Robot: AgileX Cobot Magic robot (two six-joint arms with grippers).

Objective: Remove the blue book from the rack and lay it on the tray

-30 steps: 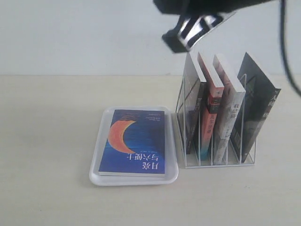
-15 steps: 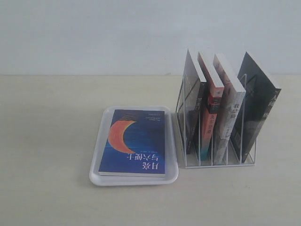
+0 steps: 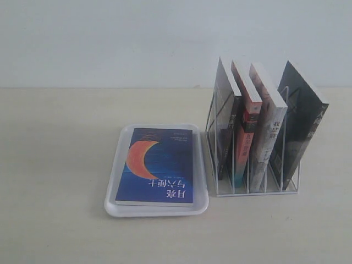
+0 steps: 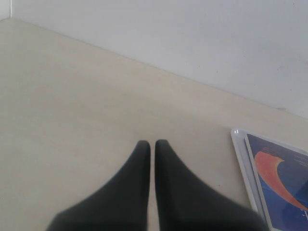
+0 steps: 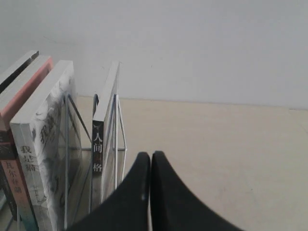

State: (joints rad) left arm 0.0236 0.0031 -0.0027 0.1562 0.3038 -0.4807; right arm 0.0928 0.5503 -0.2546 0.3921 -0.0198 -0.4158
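Your left pincer (image 4: 150,144) is pressed together on nothing, above the table (image 3: 55,165) near the tray (image 3: 157,210). Your right pincer (image 5: 147,156) is likewise together and empty, beside the rack (image 3: 257,191). The blue book (image 3: 157,165) lies flat in the tray, orange-red crescent and white title up, so the task looks done; just keep both arms clear.

The pale beige surface (image 3: 55,176) carries two things directly: a white tray (image 3: 157,210) and, just beside it, a white wire rack (image 3: 256,192), both standing flat.
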